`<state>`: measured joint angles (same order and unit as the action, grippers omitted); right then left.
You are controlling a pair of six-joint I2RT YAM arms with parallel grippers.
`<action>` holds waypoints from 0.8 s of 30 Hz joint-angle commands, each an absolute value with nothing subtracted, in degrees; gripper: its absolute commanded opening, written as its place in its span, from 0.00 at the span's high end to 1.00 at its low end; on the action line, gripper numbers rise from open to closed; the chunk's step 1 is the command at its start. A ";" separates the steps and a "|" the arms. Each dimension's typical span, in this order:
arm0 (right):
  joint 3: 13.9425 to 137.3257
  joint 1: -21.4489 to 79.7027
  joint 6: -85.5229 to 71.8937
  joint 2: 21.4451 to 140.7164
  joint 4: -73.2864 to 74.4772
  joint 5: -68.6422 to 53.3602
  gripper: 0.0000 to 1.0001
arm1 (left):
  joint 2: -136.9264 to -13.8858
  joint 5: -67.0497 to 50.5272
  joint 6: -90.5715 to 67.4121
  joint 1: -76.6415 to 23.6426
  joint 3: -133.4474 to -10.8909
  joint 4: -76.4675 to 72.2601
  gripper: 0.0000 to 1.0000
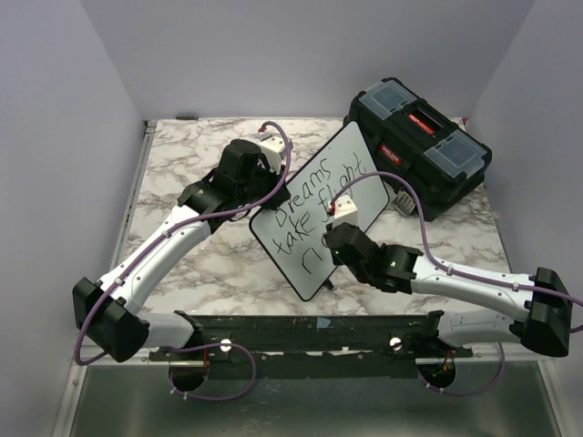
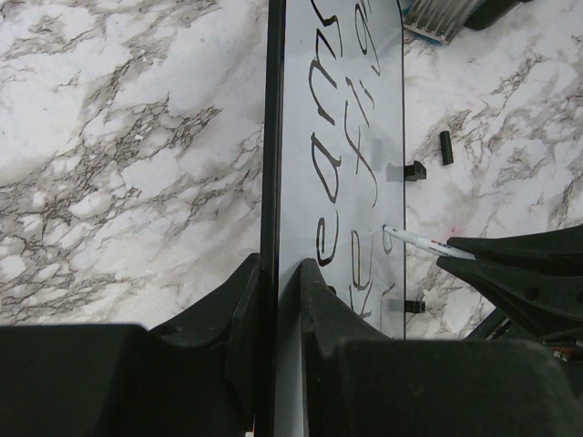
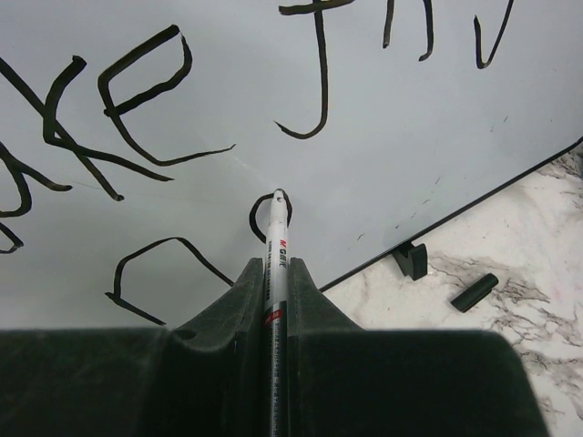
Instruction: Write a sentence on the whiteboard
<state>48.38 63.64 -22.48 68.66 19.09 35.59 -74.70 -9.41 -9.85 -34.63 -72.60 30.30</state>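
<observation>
The whiteboard (image 1: 314, 187) stands tilted on the marble table. Black handwritten words on it (image 1: 305, 208) read "Dreams" and "take fl…"; the rest is crossed by a purple cable in the top external view. A few strokes sit on a lower line. My left gripper (image 1: 264, 196) is shut on the board's left edge, which runs between its fingers in the left wrist view (image 2: 278, 269). My right gripper (image 1: 339, 244) is shut on a white marker (image 3: 274, 228). The marker tip touches the board (image 3: 410, 118) at a small loop. The marker (image 2: 419, 239) and writing (image 2: 342, 155) also show in the left wrist view.
A black toolbox (image 1: 419, 146) stands at the back right, just behind the board. A small black cap (image 3: 475, 292) lies on the marble by the board's lower edge, next to a black board foot (image 3: 412, 259). Grey walls enclose the table.
</observation>
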 commanded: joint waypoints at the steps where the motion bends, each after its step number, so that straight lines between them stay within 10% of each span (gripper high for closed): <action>1: 47.93 63.56 -23.72 67.99 15.64 32.07 0.99 | -76.82 -4.83 -4.84 -35.66 -69.78 40.43 1.00; 24: 45.55 61.86 -28.29 56.15 17.89 34.83 0.99 | -76.51 -5.00 -4.75 -35.69 -69.70 40.30 1.00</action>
<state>47.92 63.13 -27.64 56.86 19.62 33.80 -74.70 -9.43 -9.87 -34.63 -72.60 30.26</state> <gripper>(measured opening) 0.124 0.187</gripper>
